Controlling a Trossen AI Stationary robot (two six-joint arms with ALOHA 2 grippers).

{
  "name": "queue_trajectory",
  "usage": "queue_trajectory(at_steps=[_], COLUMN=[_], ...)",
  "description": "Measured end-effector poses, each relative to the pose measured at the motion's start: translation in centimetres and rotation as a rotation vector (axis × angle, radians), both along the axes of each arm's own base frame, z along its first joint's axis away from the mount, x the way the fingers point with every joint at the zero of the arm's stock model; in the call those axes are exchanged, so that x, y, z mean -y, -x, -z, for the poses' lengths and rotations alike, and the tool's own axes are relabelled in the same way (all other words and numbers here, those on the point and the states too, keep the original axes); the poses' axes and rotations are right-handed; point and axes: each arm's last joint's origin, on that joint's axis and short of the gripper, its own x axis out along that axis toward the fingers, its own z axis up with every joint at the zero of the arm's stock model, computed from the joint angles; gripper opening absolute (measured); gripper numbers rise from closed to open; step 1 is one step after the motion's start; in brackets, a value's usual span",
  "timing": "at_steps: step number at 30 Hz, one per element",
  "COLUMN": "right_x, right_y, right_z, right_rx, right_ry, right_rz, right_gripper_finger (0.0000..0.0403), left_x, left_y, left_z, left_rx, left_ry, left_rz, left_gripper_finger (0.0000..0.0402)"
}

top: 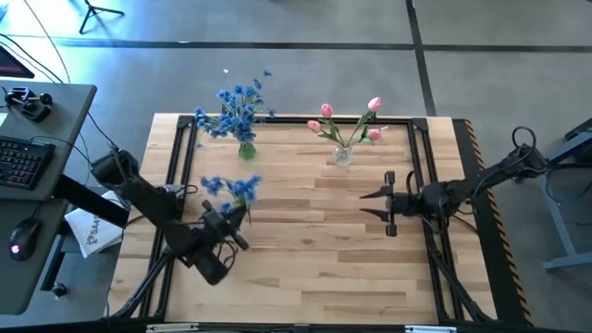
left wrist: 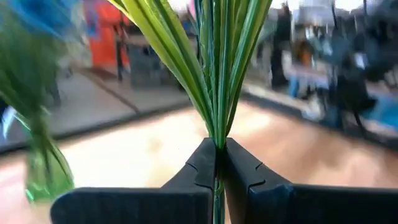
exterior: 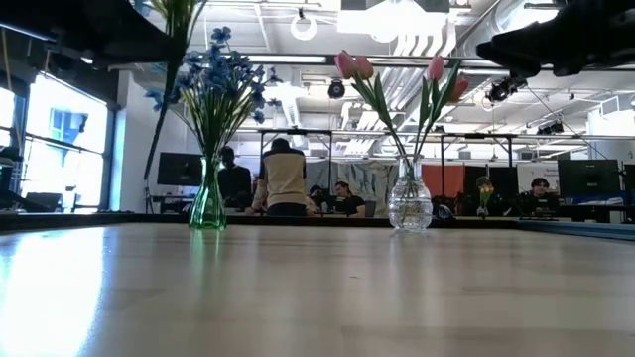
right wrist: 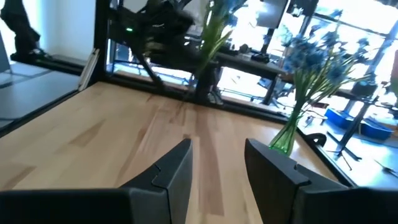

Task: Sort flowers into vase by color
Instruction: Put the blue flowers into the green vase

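A green glass vase near the table's far edge holds several blue flower stems; it shows in the low view too. To its right a clear glass vase holds pink tulips, also in the low view. My left gripper is above the table's left half, shut on a blue flower stem lifted off the table. My right gripper hovers open over the table's right half, pointing left. My left gripper holds the blue flower by its green stem, just below where the long leaves fan out, pinched between the two fingers. The flower is lifted clear of the table; its leaves and blossoms reach beyond the fingertips toward the far edge.
A black metal frame runs along the table's edges. Bare wood lies between the two arms and toward the near edge. A desk with keyboard and mouse stands left of the table. People sit in the room beyond the far edge.
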Motion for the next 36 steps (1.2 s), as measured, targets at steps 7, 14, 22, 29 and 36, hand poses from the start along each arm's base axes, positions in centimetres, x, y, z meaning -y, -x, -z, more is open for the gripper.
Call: queue_trajectory(at_steps=[7, 14, 22, 29, 36], right_x=[0.3, 0.3, 0.2, 0.2, 0.3], right_y=[-0.1, -0.1, -0.1, -0.2, -0.2], right_z=[-0.3, -0.3, -0.1, 0.1, 0.0], right_rx=[0.032, 0.031, 0.009, -0.008, 0.001], right_ry=[-0.002, -0.010, -0.024, -0.008, -0.010], right_rz=[0.013, 0.010, -0.027, -0.005, 0.015], right_gripper_finger=[0.0142, 0.0142, 0.0142, 0.0142, 0.0142], left_x=[1.1, -1.1, -10.8, -15.0, -18.7], left_y=[-7.6, -7.9, -1.4, 0.5, 2.5], left_z=[0.3, -4.2, -3.0, -3.4, -1.9], left_rx=[-0.251, -0.174, -0.018, -0.206, -0.194], left_ry=[0.014, -0.477, -0.530, -0.669, -0.663], left_rz=[0.274, 0.342, 0.126, -0.116, -0.176], left_gripper_finger=[0.0000, 0.0000, 0.0000, 0.0000, 0.0000])
